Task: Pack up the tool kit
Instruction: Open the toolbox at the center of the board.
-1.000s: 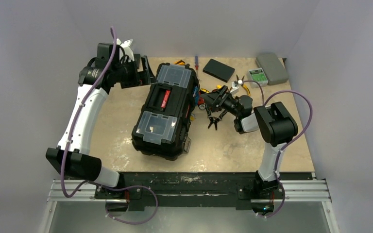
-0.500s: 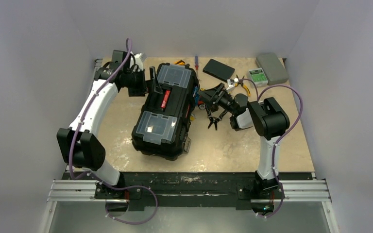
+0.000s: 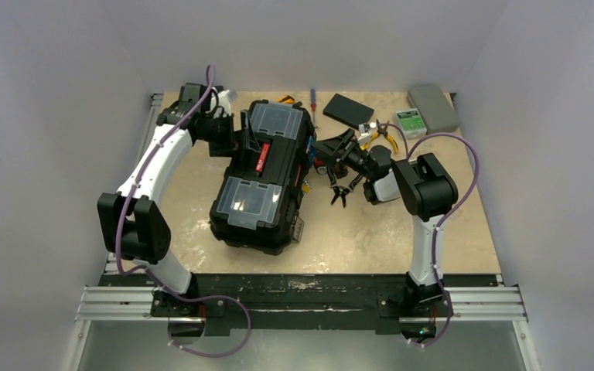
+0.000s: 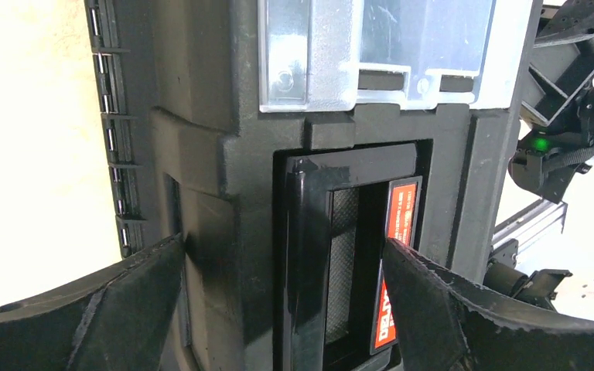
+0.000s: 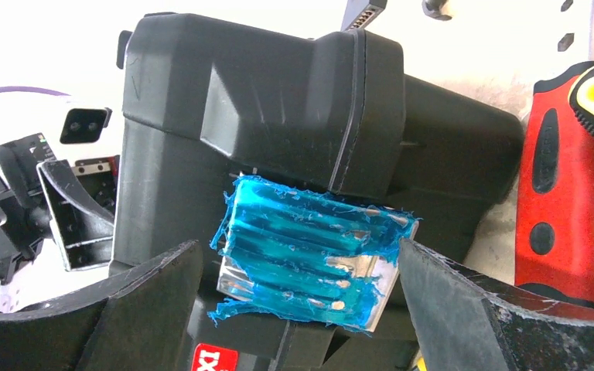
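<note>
Tool kit (image 3: pixel 261 182) closed, mid-surface (image 3: pixel 371 232). Left end effector (image 3: pixel 245 136) at its 10 o'clock, jaws apart over red-marked handle (image 4: pixel 313 263). Right end effector (image 3: pixel 329 160) at 2 o'clock, jaws apart, facing blue-filmed latch (image 5: pixel 309 259).

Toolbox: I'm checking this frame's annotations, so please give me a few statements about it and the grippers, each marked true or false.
The toolbox handle lies flat in its recess. True.
The left gripper is shut on that handle. False: its jaws stand wide open.
The right gripper faces a blue-filmed latch. True.
The grey case sits atop the toolbox. False: it lies at the table's far right corner.
</note>
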{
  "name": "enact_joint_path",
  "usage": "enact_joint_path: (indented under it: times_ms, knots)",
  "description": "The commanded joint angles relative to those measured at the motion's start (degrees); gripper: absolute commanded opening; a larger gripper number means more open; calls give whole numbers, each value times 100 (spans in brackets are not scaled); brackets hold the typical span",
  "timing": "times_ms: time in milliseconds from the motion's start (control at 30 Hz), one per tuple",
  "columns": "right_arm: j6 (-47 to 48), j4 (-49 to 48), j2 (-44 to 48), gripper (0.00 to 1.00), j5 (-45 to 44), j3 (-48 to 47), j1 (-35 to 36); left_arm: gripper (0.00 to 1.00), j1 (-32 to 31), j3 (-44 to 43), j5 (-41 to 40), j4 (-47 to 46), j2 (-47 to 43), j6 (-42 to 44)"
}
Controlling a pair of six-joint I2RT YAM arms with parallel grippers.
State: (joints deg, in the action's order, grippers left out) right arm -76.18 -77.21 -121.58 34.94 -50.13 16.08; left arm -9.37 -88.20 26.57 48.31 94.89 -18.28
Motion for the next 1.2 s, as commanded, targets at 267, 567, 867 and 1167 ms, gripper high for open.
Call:
enact_joint_path:
  times_ms: [267, 567, 867, 1167]
  knots:
    - [-68, 160, -121, 99, -145, -71, 185, 77, -22, -158, 173, 200, 289, 285]
    - [-72, 558, 30, 99, -28, -365, 355, 75, -21, -206, 195, 322, 449, 360]
    - [-196, 1510, 16, 99, -73, -617, 590, 73, -21, -198, 274, 340, 469, 369]
    - [95, 2382, 259, 44, 72, -784, 630, 72, -24, -193, 327, 312, 451, 352]
